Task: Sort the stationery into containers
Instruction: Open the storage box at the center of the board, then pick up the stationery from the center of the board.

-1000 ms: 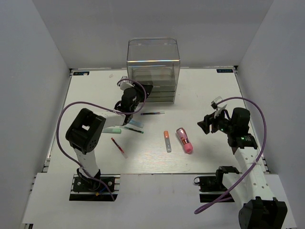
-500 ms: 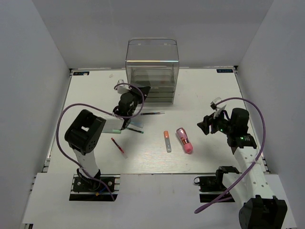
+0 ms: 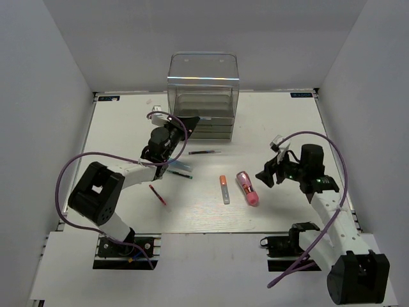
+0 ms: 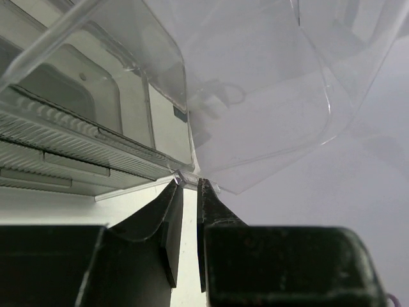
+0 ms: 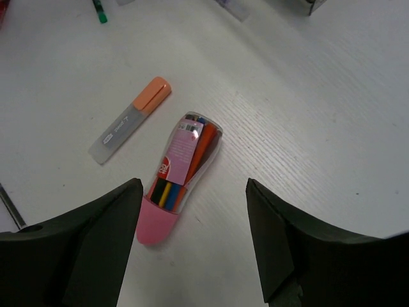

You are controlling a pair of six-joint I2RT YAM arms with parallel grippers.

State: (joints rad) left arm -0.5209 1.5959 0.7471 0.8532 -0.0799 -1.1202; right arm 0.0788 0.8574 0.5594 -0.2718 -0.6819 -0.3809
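Note:
The container (image 3: pixel 203 96), a tall clear box with stacked grey drawers, stands at the back. My left gripper (image 3: pixel 190 121) is at its lower left front corner. In the left wrist view its jaws (image 4: pixel 190 182) are shut on a thin clear plastic edge of the container (image 4: pixel 255 115). On the table lie the chunky pink tube (image 3: pixel 248 188), the orange-grey marker (image 3: pixel 224 189), a red-white pen (image 3: pixel 158 194) and two thin dark pens (image 3: pixel 204 152) (image 3: pixel 179 173). My right gripper (image 3: pixel 263 174) is open and empty. It hovers to the right of the pink tube (image 5: pixel 179 179), with the orange-grey marker (image 5: pixel 130 120) to the left.
White walls close in the table on three sides. A purple cable (image 3: pixel 77 166) loops off the left arm and another (image 3: pixel 339 166) off the right arm. The pens lie between the two arms, in front of the container.
My left gripper has shut on the container's clear edge, and its arm has swung left; the container shifted slightly left. My right gripper has moved left toward the pink tube.

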